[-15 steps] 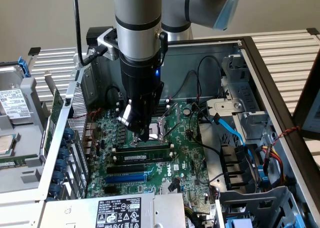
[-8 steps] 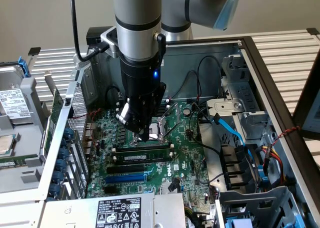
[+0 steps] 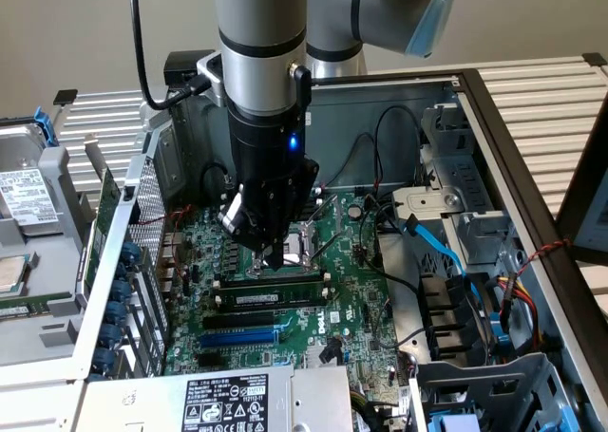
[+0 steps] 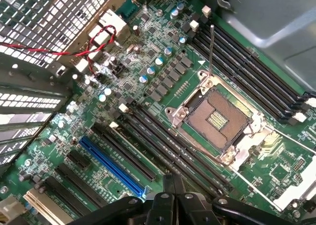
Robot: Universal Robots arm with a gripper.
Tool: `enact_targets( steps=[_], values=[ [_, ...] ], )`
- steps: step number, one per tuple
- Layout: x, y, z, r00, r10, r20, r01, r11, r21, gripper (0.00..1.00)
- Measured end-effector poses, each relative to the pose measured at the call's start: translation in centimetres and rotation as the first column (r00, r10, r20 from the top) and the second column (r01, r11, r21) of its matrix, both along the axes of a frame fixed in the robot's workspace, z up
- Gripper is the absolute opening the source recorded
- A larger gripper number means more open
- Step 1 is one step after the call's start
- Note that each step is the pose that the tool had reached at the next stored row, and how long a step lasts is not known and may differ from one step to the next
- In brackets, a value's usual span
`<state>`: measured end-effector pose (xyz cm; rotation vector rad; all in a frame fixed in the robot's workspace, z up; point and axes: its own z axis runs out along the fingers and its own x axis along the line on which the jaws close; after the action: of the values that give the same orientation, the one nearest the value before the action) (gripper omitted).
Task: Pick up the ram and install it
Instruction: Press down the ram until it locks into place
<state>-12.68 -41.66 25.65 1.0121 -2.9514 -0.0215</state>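
- Motherboard point(image 3: 285, 290) lies green inside the open case, blue expansion slot point(image 3: 239, 338) at its near side.
- Ram point(image 3: 271, 283), a long thin green stick with black chips, sits seated in a black memory slot.
- Tool point(image 3: 274, 257), jaws pinched narrow, is held above the ram's top edge.
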Motion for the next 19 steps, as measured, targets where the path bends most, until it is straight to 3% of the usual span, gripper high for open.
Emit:
enact_targets(
  steps=[4,10,15,19],
  values=[
    [0.0,-0.01,0.0,0.9991,-0.043,-0.0001,0.043,0.999,-0.0097,0.1],
    [0.0,-0.01,0.0,0.9925,-0.122,0.0003,0.122,0.9924,-0.014,0.1],
    [0.0,-0.01,0.0,0.9819,-0.189,0.0006,0.189,0.9818,-0.0161,0.1],
    [0.0,-0.01,0.0,0.97,-0.243,0.0012,0.243,0.9699,-0.0184,0.1]
  ],
)
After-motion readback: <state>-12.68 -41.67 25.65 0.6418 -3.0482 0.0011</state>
